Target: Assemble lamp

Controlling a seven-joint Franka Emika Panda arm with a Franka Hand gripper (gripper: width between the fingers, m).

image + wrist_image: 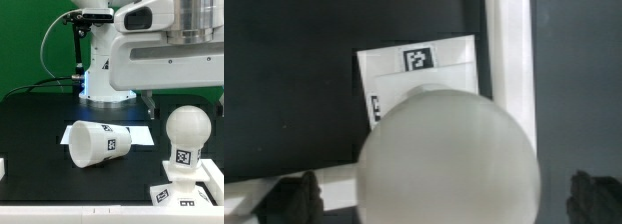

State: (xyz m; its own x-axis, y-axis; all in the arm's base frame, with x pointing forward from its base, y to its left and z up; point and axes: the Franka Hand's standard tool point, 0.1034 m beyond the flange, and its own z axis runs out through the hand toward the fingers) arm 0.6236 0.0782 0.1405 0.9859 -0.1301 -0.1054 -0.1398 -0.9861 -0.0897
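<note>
The white ball-headed bulb (187,132) stands upright in the square stepped base (192,190) at the exterior view's right. A tag shows on its neck. The tapered shade (98,143) lies on its side on the black table left of it. My gripper (185,100) hangs just over the bulb's head, open, one dark finger on each side. In the wrist view the bulb's head (446,155) fills the space between my fingers (292,197). A gap shows on both sides, and the gripper (443,205) touches nothing. A tagged white part of the base (411,65) shows beyond the bulb.
The marker board (135,128) lies flat behind the shade. The large white robot pedestal (100,70) stands at the back. A white strip runs along the table's near edge. A small white block (3,168) sits at the exterior view's left edge.
</note>
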